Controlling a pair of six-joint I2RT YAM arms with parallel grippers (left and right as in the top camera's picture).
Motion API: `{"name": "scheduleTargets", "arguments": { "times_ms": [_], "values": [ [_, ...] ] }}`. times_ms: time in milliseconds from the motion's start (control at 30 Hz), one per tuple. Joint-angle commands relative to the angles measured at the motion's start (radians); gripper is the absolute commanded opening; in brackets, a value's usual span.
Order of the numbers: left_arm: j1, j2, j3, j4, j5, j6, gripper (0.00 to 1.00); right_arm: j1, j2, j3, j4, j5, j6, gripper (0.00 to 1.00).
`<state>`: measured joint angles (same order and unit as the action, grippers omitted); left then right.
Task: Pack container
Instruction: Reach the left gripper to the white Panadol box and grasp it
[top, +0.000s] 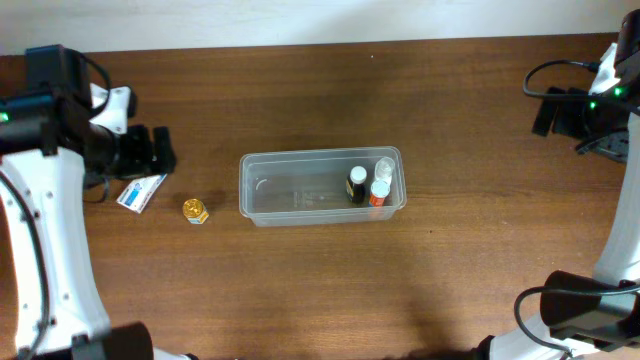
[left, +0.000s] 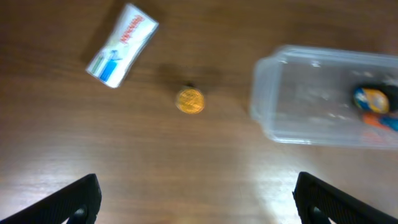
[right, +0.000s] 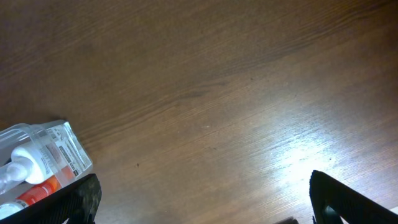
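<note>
while both arms sit out at the table's ends, the clear, translucent plastic rectangular container (top: 290, 192) with rounded corners and a raised rim lies flat near the middle of the dark brown wood-grain table (top: 450, 280), its long side running left to right. three small bottles stand bunched at its right end: a dark one with a white cap (top: 357, 185), an orange one with a white cap (top: 379, 193) and a clear one (top: 385, 168). the left half is bare.

i judge the tub light and thin-walled, likely to flex under a pinch and to skid on the polished top. with the bottles on one side it should tip that way if lifted from the middle. i'd take it by the rim on a long wall, or brace a short end while loading.

the left gripper (left: 196, 194) is spread wide and holds nothing, and the right gripper (right: 202, 193) is the same. left of the tub, apart from it, lie a small round golden jar (left: 190, 100) and a white-and-blue flat box (left: 122, 45).

the tabletop is glossy, with a bright glare patch in the right wrist view. beyond the far edge i see only a pale strip.
</note>
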<state>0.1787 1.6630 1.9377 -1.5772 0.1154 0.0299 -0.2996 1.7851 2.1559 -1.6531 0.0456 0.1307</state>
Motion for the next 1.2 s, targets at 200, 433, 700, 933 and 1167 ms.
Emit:
{"name": "scheduleTargets", "arguments": {
  "times_ms": [200,433,700,933,1167],
  "values": [
    [0.073,0.1,0.014,0.131,-0.077,0.029,0.99,-0.003,0.002,-0.002,0.0,0.015,-0.003,0.98],
    [0.076,0.159,0.014,0.229,-0.15,0.074,0.99,-0.003,0.002,-0.002,0.0,0.015,-0.003,0.98],
    [0.123,0.352,0.014,0.218,-0.157,0.077,0.99,-0.003,0.002,-0.002,0.0,0.015,-0.003,0.98],
    [0.148,0.523,0.014,0.232,-0.144,0.085,0.99,-0.003,0.002,-0.002,0.0,0.015,-0.003,0.98],
    [0.15,0.634,0.014,0.258,-0.091,0.151,0.99,-0.003,0.002,-0.002,0.0,0.015,-0.003,0.98]
  ]
}}
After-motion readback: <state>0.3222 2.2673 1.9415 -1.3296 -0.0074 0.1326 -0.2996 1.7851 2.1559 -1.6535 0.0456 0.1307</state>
